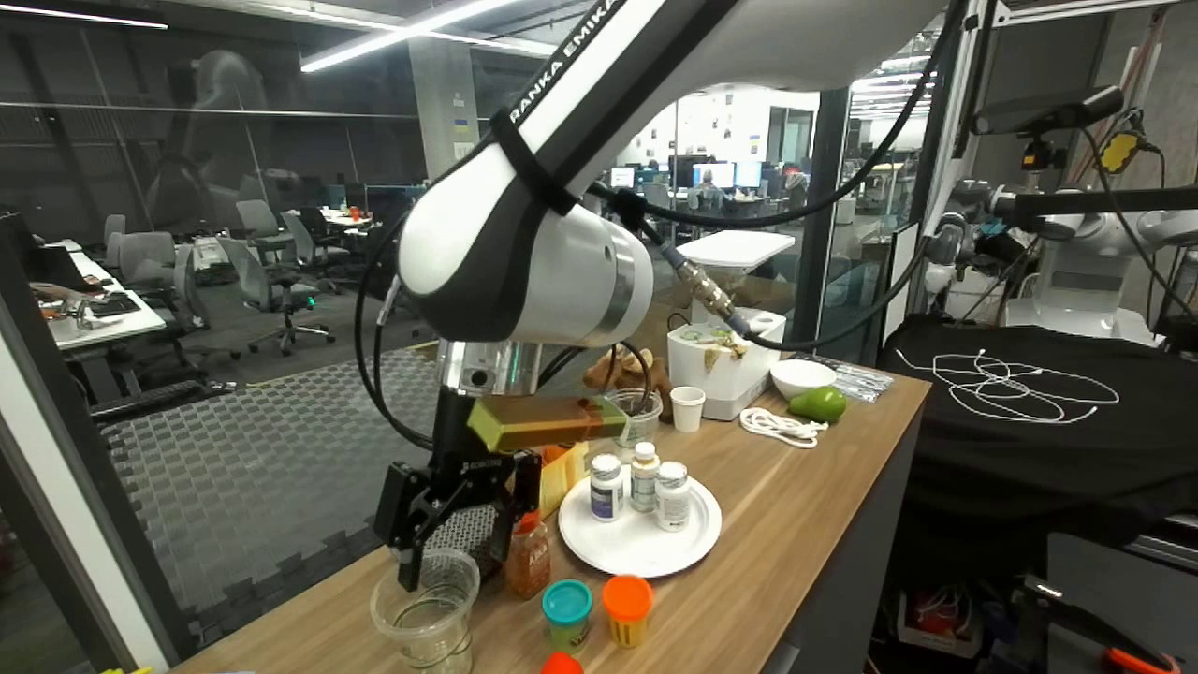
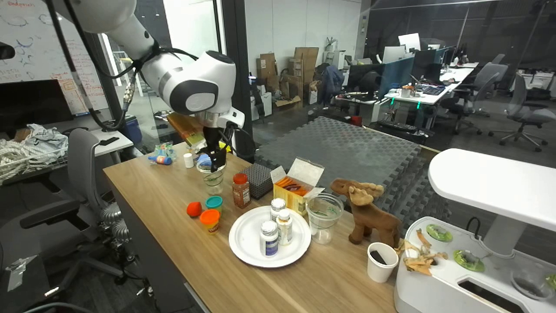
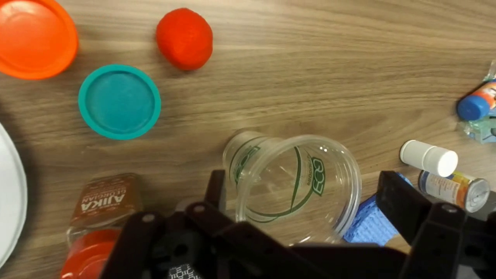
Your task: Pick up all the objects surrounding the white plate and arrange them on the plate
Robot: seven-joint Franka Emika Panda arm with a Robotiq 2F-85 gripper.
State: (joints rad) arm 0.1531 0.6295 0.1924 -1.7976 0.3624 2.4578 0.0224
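The white plate (image 1: 646, 554) holds three white-capped bottles (image 1: 606, 491), standing upright; it also shows in an exterior view (image 2: 245, 245). My gripper (image 3: 303, 180) is open over a clear plastic cup (image 3: 317, 176), its fingers on either side of the rim, apparently not pressing it. The cup stands upright on the table in both exterior views. Beside the plate stand a red-lidded spice jar (image 2: 241, 191), a teal-lidded tub (image 3: 119, 102) and an orange-lidded tub (image 1: 627, 599). A red ball (image 3: 185, 38) lies near the tubs.
A black mesh block (image 2: 259, 180), open yellow box (image 2: 289, 198), second clear cup (image 2: 323, 217), toy moose (image 2: 369, 213), paper cup (image 2: 382, 265) and white planter (image 2: 412, 287) line the table. A blue sponge (image 3: 374, 223), white bottle (image 3: 428, 157) and can (image 3: 451, 190) lie near my gripper.
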